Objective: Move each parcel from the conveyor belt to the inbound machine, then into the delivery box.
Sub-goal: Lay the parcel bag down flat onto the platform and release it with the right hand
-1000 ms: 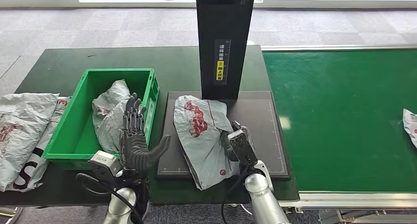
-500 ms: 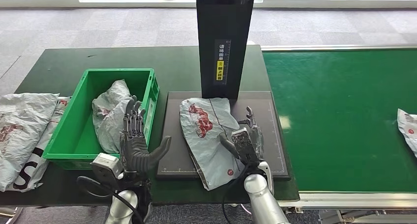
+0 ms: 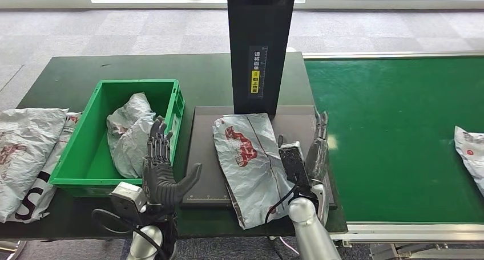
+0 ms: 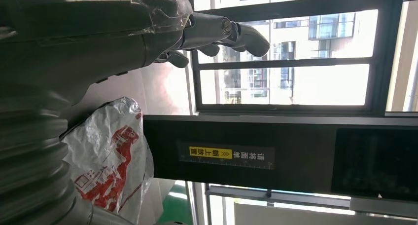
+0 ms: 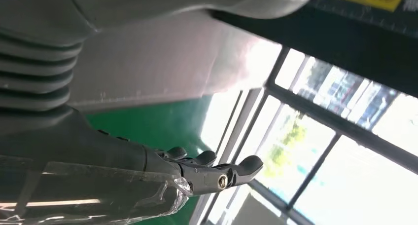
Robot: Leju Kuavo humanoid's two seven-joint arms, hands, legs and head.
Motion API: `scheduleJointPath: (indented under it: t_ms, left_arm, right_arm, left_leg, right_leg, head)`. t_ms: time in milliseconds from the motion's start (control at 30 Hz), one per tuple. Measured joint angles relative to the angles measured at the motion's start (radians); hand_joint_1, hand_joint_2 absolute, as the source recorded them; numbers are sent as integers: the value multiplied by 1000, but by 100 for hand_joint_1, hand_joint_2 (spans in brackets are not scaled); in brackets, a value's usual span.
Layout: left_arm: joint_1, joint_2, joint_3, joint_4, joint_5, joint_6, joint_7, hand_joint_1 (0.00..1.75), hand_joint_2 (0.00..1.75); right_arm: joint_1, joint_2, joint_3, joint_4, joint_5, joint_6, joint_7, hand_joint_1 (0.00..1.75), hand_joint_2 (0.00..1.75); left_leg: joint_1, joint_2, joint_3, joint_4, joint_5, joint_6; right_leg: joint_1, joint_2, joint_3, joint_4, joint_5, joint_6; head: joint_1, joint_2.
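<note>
My right hand (image 3: 315, 151) hangs open and empty beside the parcel (image 3: 249, 160), laid flat on the inbound machine (image 3: 259, 49) for scanning, while my left hand (image 3: 161, 167) waits open.

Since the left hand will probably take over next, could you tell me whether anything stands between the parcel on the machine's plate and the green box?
Nothing visible does, apart from the left hand and the green box's own right wall. The parcel lies on the plate beside it; the left hand hovers between them.

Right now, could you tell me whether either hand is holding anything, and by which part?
Nothing is held: the left hand and right hand are both open, beside the parcel.
</note>
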Motion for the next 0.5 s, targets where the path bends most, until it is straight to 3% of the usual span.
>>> scheduleJointPath:
  t_ms: [167,500]
  left_arm:
    - [-2,0,-4,10,-1,10,0,0,175]
    - [-4,0,-7,25,-3,11,0,0,175]
  right_arm:
    - [25,-2,-9,-94,86,-87,51,0,0]
    - [67,-6,-57,-280,179,-96,95,0,0]
  left_leg:
    - [0,0,0,0,0,0]
    - [0,2,0,0,-1,0]
  right_leg:
    - [0,0,0,0,0,0]
    - [0,1,-1,0,0,0]
  head:
    - [0,0]
    - [0,0]
